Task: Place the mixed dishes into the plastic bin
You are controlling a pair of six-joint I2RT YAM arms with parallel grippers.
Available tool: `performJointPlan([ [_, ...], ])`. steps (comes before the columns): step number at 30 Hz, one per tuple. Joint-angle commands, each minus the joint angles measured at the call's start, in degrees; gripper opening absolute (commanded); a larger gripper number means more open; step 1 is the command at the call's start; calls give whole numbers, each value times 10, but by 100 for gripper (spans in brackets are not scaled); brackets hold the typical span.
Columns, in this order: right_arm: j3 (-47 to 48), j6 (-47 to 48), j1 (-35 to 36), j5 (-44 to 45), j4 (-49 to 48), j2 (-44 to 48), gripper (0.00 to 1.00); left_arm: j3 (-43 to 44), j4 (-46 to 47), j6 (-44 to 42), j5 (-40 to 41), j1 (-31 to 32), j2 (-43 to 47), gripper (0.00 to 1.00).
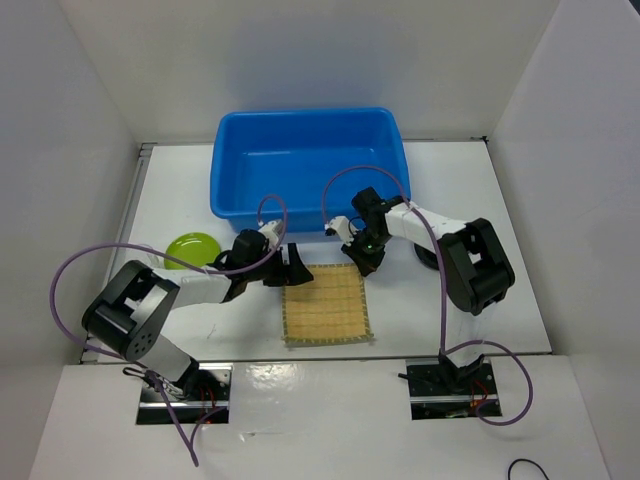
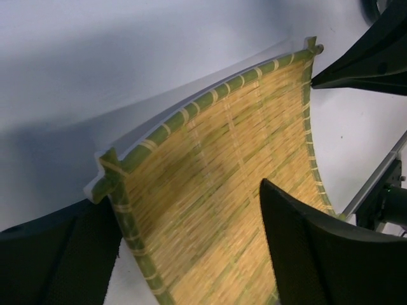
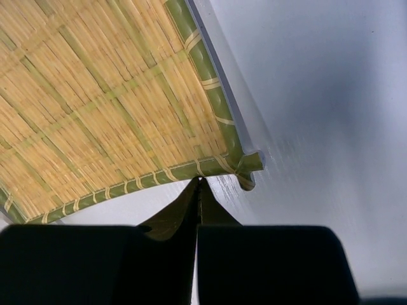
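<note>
The tan bamboo mat [image 1: 325, 305] lies flat on the table in front of the blue plastic bin [image 1: 305, 160]. My left gripper [image 1: 290, 268] is at the mat's far left corner and open. In the left wrist view one finger [image 2: 318, 254] hangs over the weave [image 2: 222, 165] and the other [image 2: 57, 254] sits outside the green border. My right gripper [image 1: 362, 258] is shut on the mat's [image 3: 95, 95] edge near the far right corner. The lime-green plate [image 1: 192, 250] rests at the left.
A dark rim [image 1: 428, 262], perhaps the black plate, peeks out under my right forearm. White walls enclose the table on three sides. Purple cables loop above both arms. The right gripper's black fingers [image 2: 369, 63] show at the top right of the left wrist view.
</note>
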State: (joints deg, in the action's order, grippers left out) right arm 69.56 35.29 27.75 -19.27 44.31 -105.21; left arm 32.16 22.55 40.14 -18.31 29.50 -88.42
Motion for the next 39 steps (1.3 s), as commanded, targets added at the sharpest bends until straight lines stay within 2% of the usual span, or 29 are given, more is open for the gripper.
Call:
performJointPlan([
  [1,1,2,0,-33,-19,21,0,-26,-36,-19,-25,7,-23,85],
  [4,1,2,-11,-38,-19,21,1,-32,-22,-19,-39,7,-23,76],
  [5,-4,2,-16,-44,-19,21,1,-32,-22,-19,-39,7,-23,43],
  [6,-4,2,-16,-44,-19,21,1,-32,-22,-19,-34,7,-23,34],
  [9,-4,2,-27,-50,-19,21,1,-37,-22,-19,-34,7,-10,18],
  [14,-4,7,-66,-73,-6,28,1,-37,-33,-19,-33,7,10,0],
  [17,8,34,-135,-117,29,62,2,-29,-66,-19,-38,12,42,0],
  [18,14,45,-189,-156,44,72,2,-29,-96,-19,-38,12,54,0],
  [21,39,79,-277,-212,116,111,3,10,-186,-24,-32,12,114,0],
  [22,39,88,-324,-219,132,119,3,23,-212,-30,-32,12,144,0],
  [24,39,94,-371,-219,170,144,3,75,-302,-39,-27,12,177,0],
  [25,30,94,-382,-213,183,149,5,94,-350,-45,-32,12,185,0],
  [27,16,112,-404,-218,219,166,5,139,-380,-50,-57,6,206,0],
  [30,-21,103,-454,-206,219,203,1,191,-424,-45,-87,-14,233,0],
  [33,-45,30,-521,-190,147,251,0,242,-436,-33,-108,-19,244,0],
  [39,-61,19,-563,-178,132,258,0,452,-469,-33,-195,-56,148,0],
])
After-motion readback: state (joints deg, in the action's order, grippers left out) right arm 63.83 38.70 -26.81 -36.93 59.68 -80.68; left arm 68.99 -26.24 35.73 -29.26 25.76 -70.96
